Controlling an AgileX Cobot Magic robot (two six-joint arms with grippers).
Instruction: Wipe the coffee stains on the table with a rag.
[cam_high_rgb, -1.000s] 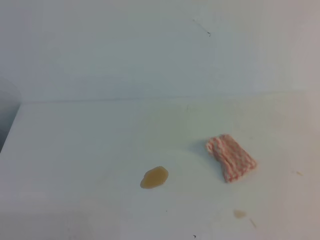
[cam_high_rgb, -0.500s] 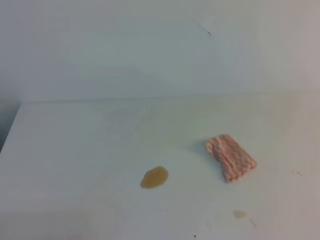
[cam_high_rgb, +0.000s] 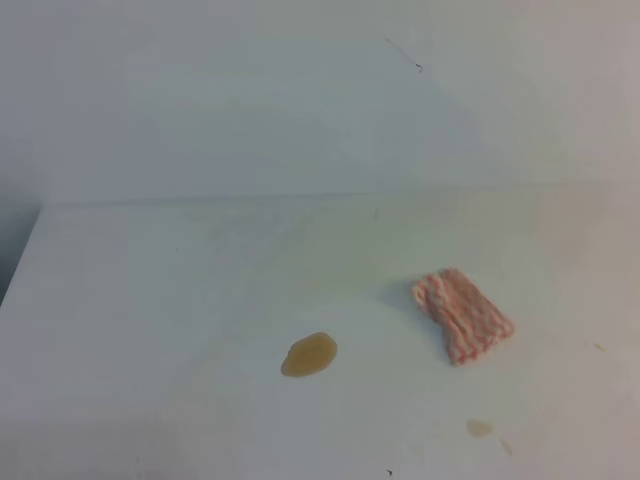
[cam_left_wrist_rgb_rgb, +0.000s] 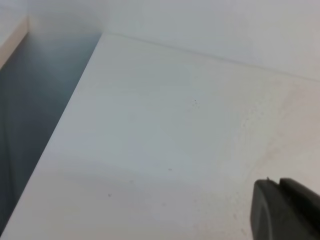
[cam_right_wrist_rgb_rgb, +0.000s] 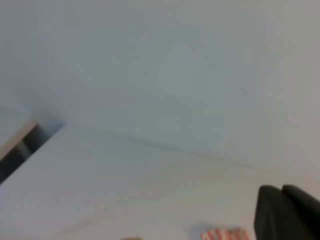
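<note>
The pink-and-white checked rag (cam_high_rgb: 461, 314) lies flat on the white table (cam_high_rgb: 150, 300), right of centre. The main coffee stain (cam_high_rgb: 309, 354), a tan oval blob, sits to the rag's left and slightly nearer. A small faint stain (cam_high_rgb: 479, 428) lies in front of the rag. No gripper shows in the exterior high view. In the left wrist view my left gripper (cam_left_wrist_rgb_rgb: 277, 183) is at the lower right, its dark fingers pressed together over bare table. In the right wrist view my right gripper (cam_right_wrist_rgb_rgb: 281, 188) is shut and holds nothing, with the rag's top edge (cam_right_wrist_rgb_rgb: 224, 233) just left of it.
A plain white wall (cam_high_rgb: 300, 100) rises behind the table. The table's left edge (cam_left_wrist_rgb_rgb: 60, 125) drops to a dark gap. A few tiny dark specks (cam_high_rgb: 389, 472) dot the tabletop.
</note>
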